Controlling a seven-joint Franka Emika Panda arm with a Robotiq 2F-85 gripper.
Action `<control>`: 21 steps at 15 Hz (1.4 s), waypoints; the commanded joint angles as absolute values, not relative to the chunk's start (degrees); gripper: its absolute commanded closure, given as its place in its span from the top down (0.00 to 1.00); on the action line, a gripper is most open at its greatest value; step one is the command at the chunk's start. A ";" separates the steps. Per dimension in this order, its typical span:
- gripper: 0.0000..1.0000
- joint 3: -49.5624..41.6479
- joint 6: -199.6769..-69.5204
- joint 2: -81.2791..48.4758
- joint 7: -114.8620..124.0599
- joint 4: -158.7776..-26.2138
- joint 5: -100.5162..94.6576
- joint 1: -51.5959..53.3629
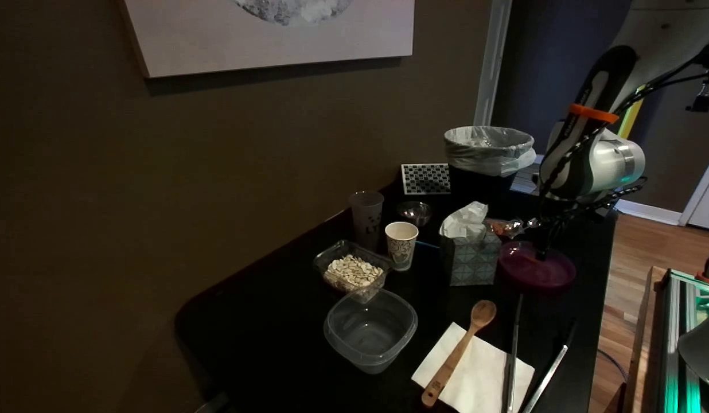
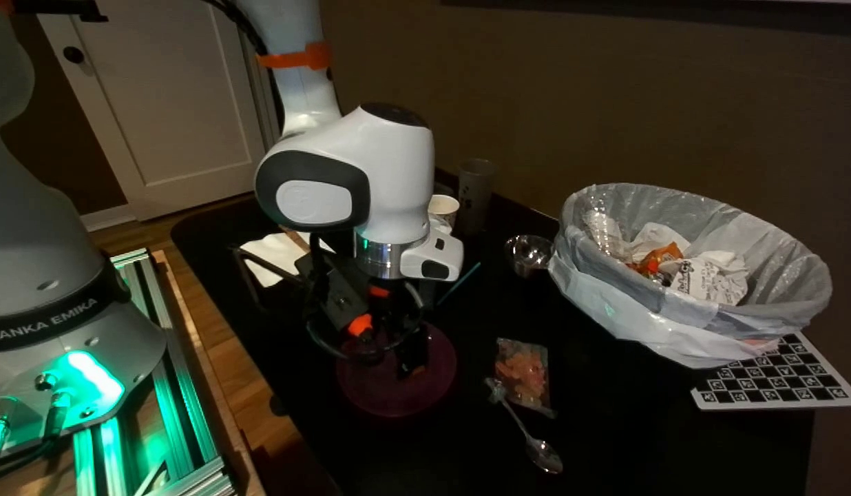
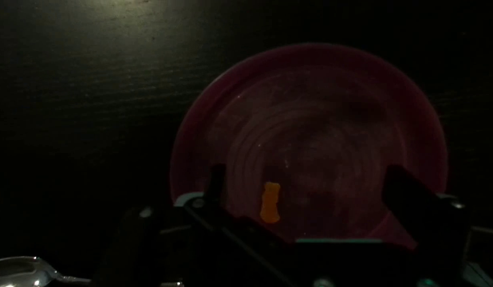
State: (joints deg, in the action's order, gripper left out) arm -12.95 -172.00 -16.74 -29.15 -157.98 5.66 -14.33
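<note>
Right over a dark pink plate (image 3: 318,87) on the black bench (image 2: 618,427), the pincer (image 3: 306,172) is held with its jaws spread wide and nothing gripped. A small orange piece (image 3: 270,203), probably a gummy, can be seen lying on the plate, off-centre between those jaws in the wrist view. Progress-wise, the lining-up looks roughly done, but no grip's been made and the piece hasn't been lifted. Off to the side, a clear packet of orangey bits (image 2: 522,372) and a metal spoon (image 2: 544,455) can be spotted.

Homelike setting: wall canvas (image 1: 280,40), panelled door (image 2: 174,89), wood floor (image 1: 653,246).
</note>
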 commanded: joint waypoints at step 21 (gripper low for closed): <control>0.80 -2.09 -183.20 -27.23 -21.13 -153.19 -0.49 -28.69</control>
